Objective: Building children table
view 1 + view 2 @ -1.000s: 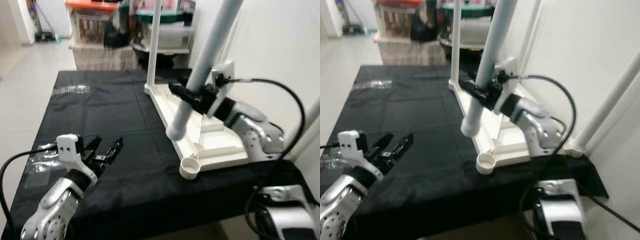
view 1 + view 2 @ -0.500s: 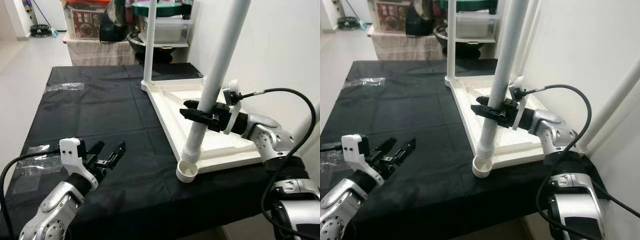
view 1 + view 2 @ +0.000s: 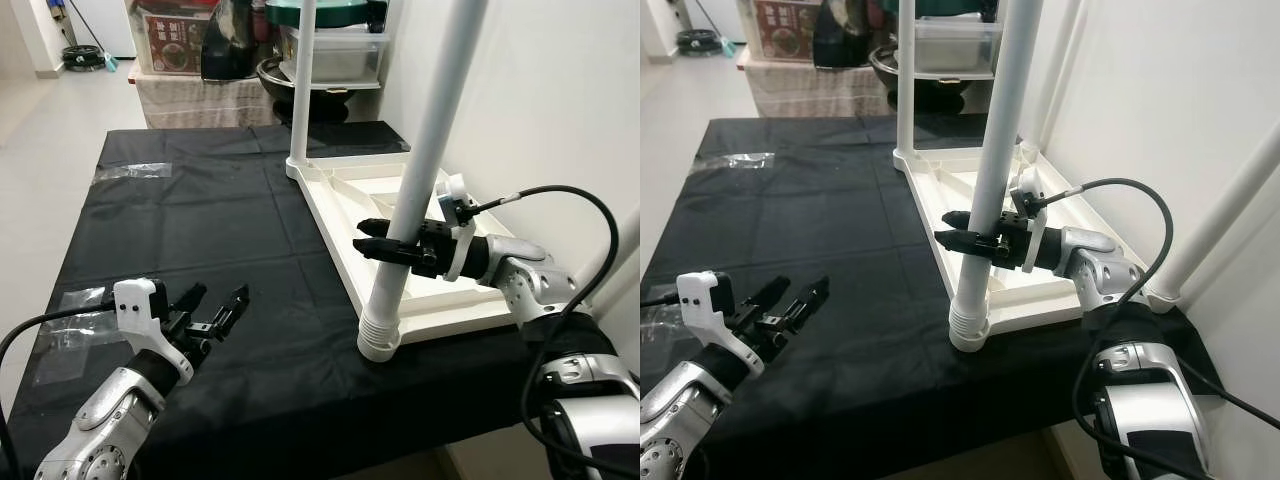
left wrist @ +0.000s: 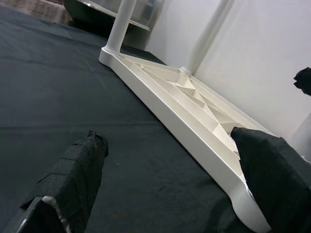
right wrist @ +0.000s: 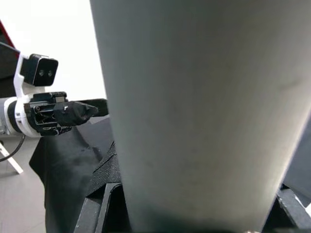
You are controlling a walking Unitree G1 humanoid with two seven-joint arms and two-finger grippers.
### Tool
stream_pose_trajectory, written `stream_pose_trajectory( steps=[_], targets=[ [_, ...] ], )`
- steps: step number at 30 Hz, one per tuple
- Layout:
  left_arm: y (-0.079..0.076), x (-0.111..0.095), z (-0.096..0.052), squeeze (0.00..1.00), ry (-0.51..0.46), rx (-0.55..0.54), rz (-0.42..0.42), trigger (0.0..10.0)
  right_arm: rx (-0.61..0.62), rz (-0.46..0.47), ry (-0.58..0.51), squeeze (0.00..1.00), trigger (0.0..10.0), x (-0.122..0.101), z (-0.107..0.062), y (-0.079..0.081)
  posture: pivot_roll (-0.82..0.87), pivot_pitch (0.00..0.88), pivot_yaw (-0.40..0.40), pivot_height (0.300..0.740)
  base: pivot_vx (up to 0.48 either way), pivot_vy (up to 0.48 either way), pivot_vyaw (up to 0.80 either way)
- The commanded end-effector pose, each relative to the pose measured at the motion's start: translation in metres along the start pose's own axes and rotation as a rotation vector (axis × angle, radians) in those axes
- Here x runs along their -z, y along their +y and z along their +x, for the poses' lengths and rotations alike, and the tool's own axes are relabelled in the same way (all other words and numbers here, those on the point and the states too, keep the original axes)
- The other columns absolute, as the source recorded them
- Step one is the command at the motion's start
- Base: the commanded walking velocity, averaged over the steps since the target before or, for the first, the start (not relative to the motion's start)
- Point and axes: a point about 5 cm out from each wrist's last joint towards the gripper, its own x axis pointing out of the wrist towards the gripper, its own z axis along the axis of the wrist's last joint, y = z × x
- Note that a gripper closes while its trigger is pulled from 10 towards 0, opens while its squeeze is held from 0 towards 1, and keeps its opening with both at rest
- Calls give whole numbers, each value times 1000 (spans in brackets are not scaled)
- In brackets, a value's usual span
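An upside-down white plastic table top [image 3: 440,290] lies on a black-covered table [image 3: 180,220]. A white leg [image 3: 302,80] stands in its far corner socket. My right gripper [image 3: 385,245] is shut on a second white leg [image 3: 425,150], which stands upright with its ribbed foot [image 3: 379,333] seated in the near corner socket. The same leg [image 5: 204,111] fills the right wrist view. My left gripper [image 3: 212,315] hovers open, low over the cloth at the near left, well apart from the table top [image 4: 194,111].
Clear tape patches [image 3: 60,330] sit on the cloth at the left. Behind the table are shelves with boxes and a dark bowl [image 3: 280,70]. A white wall [image 3: 540,90] runs close along the right side. Another white leg stands in the table top's near right corner socket.
The right gripper has brought the leg upright and lowered its ribbed end down into the near corner socket. The left gripper has stayed about where it was.
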Motion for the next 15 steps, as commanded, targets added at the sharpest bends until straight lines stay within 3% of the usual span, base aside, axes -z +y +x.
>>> stream_pose_trajectory(
  steps=[1, 8, 15],
  targets=[
    [-2, 1, 0, 0, 18, 13, -4, 10000, -2, 4, 18, 0, 10000, 7, -1, 1, 100, 0, -105, 740, 0, 0, 0],
    [0, 0, -1, 0, 18, 8, 0, 10000, 40, 21, 37, 0, 10000, 14, -5, -4, 104, 0, -106, 740, 0, 0, 0],
    [-1, 1, -2, 0, 20, 5, -3, 10000, 183, 53, 43, 0, 10000, 26, -15, -16, 106, 0, -110, 740, 0, 0, 0]
  ],
)
